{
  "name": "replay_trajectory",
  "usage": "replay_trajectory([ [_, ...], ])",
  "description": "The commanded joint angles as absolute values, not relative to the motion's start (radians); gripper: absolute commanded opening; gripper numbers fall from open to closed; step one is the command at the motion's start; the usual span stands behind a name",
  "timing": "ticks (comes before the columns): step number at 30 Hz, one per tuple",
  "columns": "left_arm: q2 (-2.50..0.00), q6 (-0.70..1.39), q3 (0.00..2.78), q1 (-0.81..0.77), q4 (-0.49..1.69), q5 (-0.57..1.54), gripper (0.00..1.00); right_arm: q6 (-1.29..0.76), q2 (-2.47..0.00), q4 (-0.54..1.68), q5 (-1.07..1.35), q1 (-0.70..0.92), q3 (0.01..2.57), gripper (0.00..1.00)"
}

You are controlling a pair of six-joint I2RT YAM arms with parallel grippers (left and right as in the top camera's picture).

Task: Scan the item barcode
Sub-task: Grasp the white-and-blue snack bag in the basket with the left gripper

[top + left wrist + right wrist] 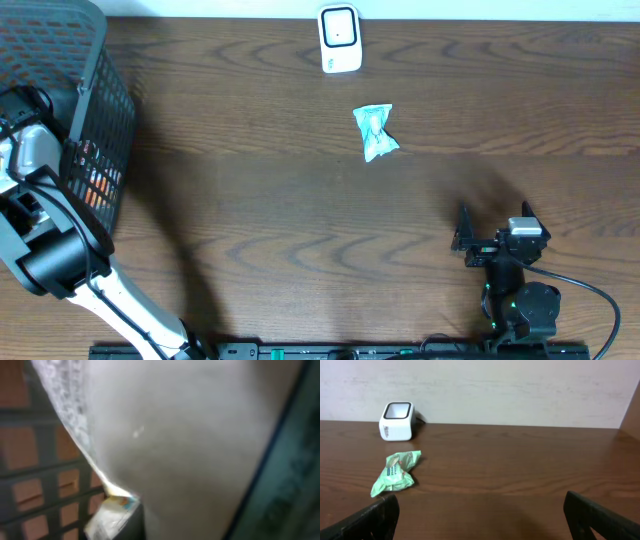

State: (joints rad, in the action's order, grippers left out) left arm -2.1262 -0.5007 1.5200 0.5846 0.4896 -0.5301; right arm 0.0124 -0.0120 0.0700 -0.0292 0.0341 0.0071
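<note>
Bare table (300, 250) lies open between the basket (100, 110) at left and the right gripper (494, 222) — only the green packet (375, 132) and the scanner (340, 40) at the far edge stand in it. Inside the basket, mesh (50, 475) and a pale wrapper (190, 435) crowd close.

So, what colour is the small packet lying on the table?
The packet is light green with some white print. The right wrist view shows it best.

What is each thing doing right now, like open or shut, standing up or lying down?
Left claw: shut, inside the basket, visible from above.
Right claw: open, empty, well above the table.
Basket: upright, something orange shows through its side.
Scanner: standing upright at the table's far edge.
Green packet: lying crumpled on the table, untouched.
</note>
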Motion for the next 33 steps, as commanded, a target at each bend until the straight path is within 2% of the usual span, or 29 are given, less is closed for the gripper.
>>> replay_trajectory([
  [1, -2.135, -0.476, 1.509, 0.576, 0.507, -0.517, 0.08, 0.024, -0.007, 0.074, -0.027, 0.034, 0.006, 0.99],
  [8, -1.959, -0.262, 1.516, 0.519, 0.465, -0.473, 0.07, 0.023, -0.007, 0.074, -0.027, 0.034, 0.006, 0.99],
  [13, -1.743, -0.119, 1.516, 0.488, 0.437, -0.231, 0.07, 0.023, -0.007, 0.074, -0.027, 0.034, 0.006, 0.99],
  [21, -1.471, 0.105, 1.516, 0.487, 0.371, 0.041, 0.08, 0.023, -0.007, 0.074, -0.027, 0.034, 0.006, 0.99],
  [33, -1.329, 0.419, 1.516, 0.484, 0.321, 0.433, 0.08, 0.024, -0.007, 0.074, -0.027, 0.034, 0.006, 0.99],
])
